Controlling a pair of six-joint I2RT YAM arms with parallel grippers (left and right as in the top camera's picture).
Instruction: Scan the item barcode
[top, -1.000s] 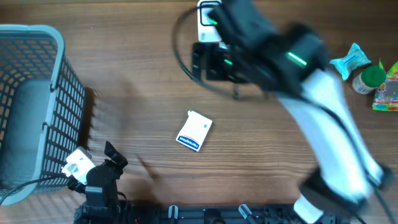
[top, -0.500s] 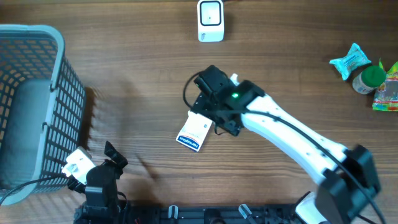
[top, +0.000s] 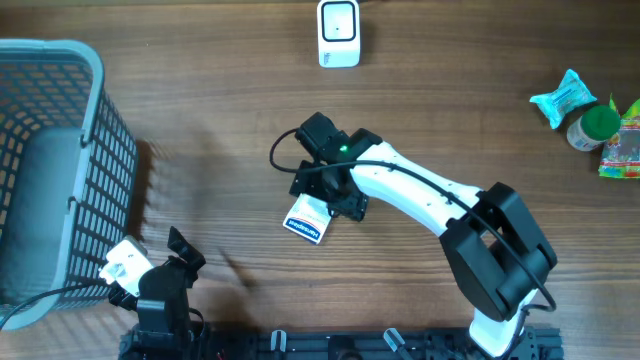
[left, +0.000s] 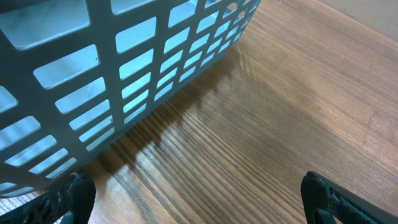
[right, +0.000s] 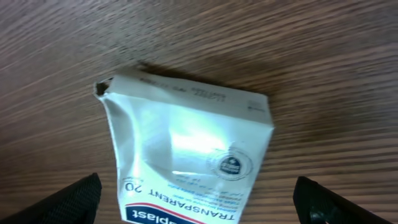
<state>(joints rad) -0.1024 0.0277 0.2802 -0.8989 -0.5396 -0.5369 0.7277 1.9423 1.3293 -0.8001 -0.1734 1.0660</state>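
Observation:
The item is a small white plaster box with a blue band (top: 305, 221) (right: 186, 149), lying flat on the wooden table. My right gripper (top: 325, 195) (right: 196, 199) hovers directly over it, open, with one fingertip (right: 78, 199) on each side of the box and not touching it. A white barcode scanner (top: 338, 33) stands at the table's far edge. Down at the front left, beside the basket, my left gripper (top: 150, 262) (left: 199, 199) rests open over bare wood with nothing between its fingers.
A grey plastic basket (top: 95, 130) (left: 124, 68) fills the left side. Several grocery items lie at the far right: a teal packet (top: 565, 97), a green-capped bottle (top: 595, 125) and a colourful pouch (top: 625, 140).
My right arm has come down from high above the table to the box and now sits over it. The box and left arm have not moved.

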